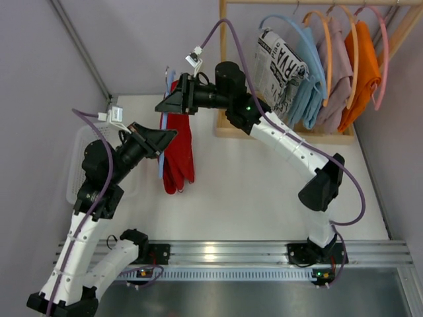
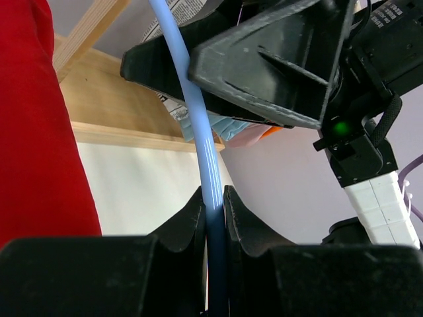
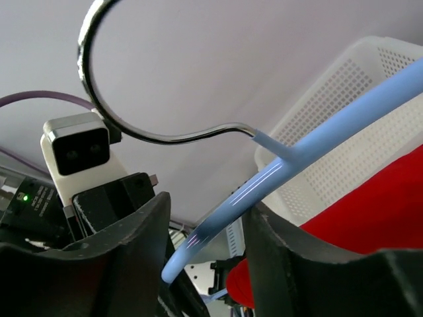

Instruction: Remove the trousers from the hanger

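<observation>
**Red trousers on the blue hanger: handling and grip points**

Location: the red trousers (image 1: 180,148) are left of centre in the overhead view, draped over a light-blue hanger (image 1: 162,125) that sits between the two grippers. In the left wrist view the cloth fills the left edge of the frame.

Left gripper (image 2: 213,195): narrow, clamped on the hanger's blue tube, which runs up from between its fingers.

Right gripper (image 3: 205,205): jaws apart, one each side of the blue tube just below the metal hook (image 3: 82,53). A gap shows beside the tube, so there is no firm grip that I can see.

White basket (image 3: 344,132): right side of the right wrist view, behind the cloth.

Handling (judgement):
- The cloth is light, limp and not fragile. It will sag and fold, and it should slide easily off a smooth tube.
- The hanger is stiff, thin and slick, and it may twist in a pinch.
- Best hold is a pinch on a thick fold of red cloth low down, clear of the tube, pulling along the bar while the hanger is held steady.
</observation>
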### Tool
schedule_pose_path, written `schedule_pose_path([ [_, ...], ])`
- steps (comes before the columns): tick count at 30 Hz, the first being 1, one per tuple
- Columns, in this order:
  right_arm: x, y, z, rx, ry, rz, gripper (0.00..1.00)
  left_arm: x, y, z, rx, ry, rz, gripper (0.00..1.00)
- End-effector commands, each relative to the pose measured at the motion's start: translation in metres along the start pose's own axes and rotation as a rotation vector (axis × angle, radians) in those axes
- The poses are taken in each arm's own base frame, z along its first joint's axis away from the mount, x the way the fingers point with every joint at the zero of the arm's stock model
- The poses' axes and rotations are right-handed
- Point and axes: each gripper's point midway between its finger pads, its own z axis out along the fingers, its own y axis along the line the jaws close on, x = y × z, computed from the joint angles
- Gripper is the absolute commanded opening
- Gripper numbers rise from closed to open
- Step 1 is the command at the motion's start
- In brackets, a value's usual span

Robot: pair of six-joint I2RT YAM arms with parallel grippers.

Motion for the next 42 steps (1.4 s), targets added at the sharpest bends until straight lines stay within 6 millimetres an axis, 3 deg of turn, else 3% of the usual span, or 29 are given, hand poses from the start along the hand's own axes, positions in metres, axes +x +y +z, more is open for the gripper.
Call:
schedule_pose_path([
  [1,-0.022,0.052,-0.001,-0.137,-0.067,-0.103,0.46,-0.041,-0.069,-0.017,0.281,-0.177,0.125,0.0],
  [4,-0.021,0.051,0.001,-0.153,-0.061,-0.098,0.3,-0.038,-0.065,-0.014,0.283,-0.168,0.114,0.0],
  [5,-0.022,0.054,0.001,-0.162,-0.061,-0.098,0.14,-0.038,-0.067,-0.015,0.295,-0.166,0.118,0.0],
  [6,-0.023,0.057,0.0,-0.171,-0.064,-0.104,0.05,-0.037,-0.066,-0.015,0.296,-0.164,0.118,0.01],
  [7,-0.023,0.061,0.0,-0.183,-0.065,-0.11,0.0,-0.036,-0.063,-0.013,0.289,-0.161,0.117,0.21],
  [8,-0.021,0.063,-0.002,-0.195,-0.051,-0.111,0.0,-0.037,-0.064,-0.014,0.298,-0.171,0.143,0.36],
  [12,-0.028,0.084,-0.014,-0.256,-0.063,-0.164,0.0,-0.051,-0.056,-0.022,0.24,-0.26,0.311,0.56],
  [23,-0.038,0.109,-0.046,-0.298,-0.075,-0.175,0.0,-0.065,0.0,-0.057,-0.118,-0.318,0.555,0.8],
  [26,-0.046,0.116,-0.051,-0.284,-0.099,-0.15,0.0,-0.047,0.01,-0.066,-0.103,-0.277,0.633,0.83],
  [30,-0.053,0.12,-0.058,-0.236,-0.121,-0.084,0.0,-0.007,0.032,-0.07,-0.047,-0.183,0.733,0.87],
  [35,-0.061,0.124,-0.062,-0.205,-0.161,-0.044,0.0,0.009,0.057,-0.061,-0.078,-0.12,0.765,0.9],
  [42,-0.07,0.101,-0.057,-0.08,-0.213,0.055,0.0,0.023,0.08,-0.039,-0.063,-0.098,0.77,0.84],
])
